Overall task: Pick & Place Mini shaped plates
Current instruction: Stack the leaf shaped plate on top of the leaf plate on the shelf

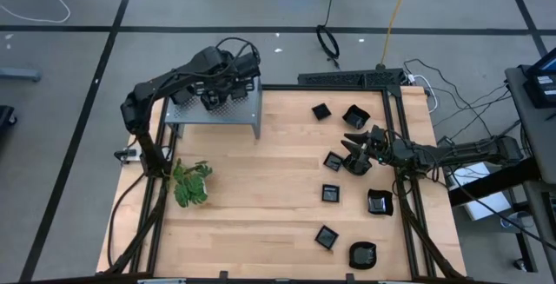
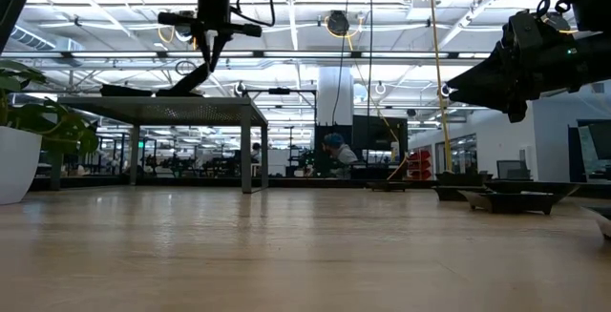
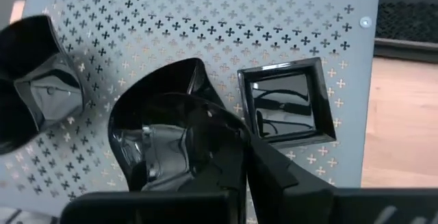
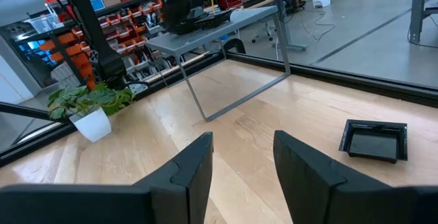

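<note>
Leaf-like black plate (image 3: 168, 142) on grey perforated shelf (image 3: 205, 25) – my left gripper (image 1: 211, 93) right over it, fingers nearly pressed together, grip on rim unclear. Square plate (image 3: 286, 101) just beside, another (image 3: 34, 80) near. More plates (image 1: 330, 193) scattered on table (image 1: 261, 206) – my right gripper (image 1: 354, 142) above them, fingers spread, empty. Plant (image 1: 191, 182) near shelf.
</note>
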Tool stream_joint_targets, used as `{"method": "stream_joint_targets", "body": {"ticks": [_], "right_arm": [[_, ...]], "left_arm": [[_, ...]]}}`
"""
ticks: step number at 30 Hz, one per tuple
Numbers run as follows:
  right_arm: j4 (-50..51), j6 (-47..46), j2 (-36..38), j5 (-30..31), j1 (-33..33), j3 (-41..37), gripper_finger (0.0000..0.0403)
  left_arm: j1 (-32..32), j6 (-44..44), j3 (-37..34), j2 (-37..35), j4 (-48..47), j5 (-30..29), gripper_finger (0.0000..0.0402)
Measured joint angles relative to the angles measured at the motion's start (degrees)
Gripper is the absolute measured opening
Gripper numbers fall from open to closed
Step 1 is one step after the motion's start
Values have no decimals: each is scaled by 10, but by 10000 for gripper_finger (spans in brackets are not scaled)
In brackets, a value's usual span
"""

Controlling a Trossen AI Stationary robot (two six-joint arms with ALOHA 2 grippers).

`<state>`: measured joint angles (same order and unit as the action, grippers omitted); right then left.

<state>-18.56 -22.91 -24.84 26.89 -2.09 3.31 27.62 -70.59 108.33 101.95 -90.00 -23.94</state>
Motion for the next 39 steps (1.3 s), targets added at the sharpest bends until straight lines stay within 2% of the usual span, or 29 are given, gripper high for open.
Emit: {"method": "stream_joint_targets", "body": {"ticks": [16, 24, 27, 32, 35, 39], "right_arm": [[0, 0, 0, 0, 0, 0, 142], [0, 0, 0, 0, 0, 0, 142], [0, 0, 0, 0, 0, 0, 142], [0, 0, 0, 0, 0, 0, 142], [0, 0, 0, 0, 0, 0, 142], [0, 0, 0, 0, 0, 0, 142]], "left_arm": [[36, 7, 0, 0, 0, -7, 15], [48, 17, -2, -61, 1, 23, 15], [48, -5, -42, -94, 0, 29, 15], [42, -31, -131, -120, -1, 94, 15], [32, -41, -142, -120, 0, 102, 15], [22, -51, -132, -122, 0, 83, 15]]}}
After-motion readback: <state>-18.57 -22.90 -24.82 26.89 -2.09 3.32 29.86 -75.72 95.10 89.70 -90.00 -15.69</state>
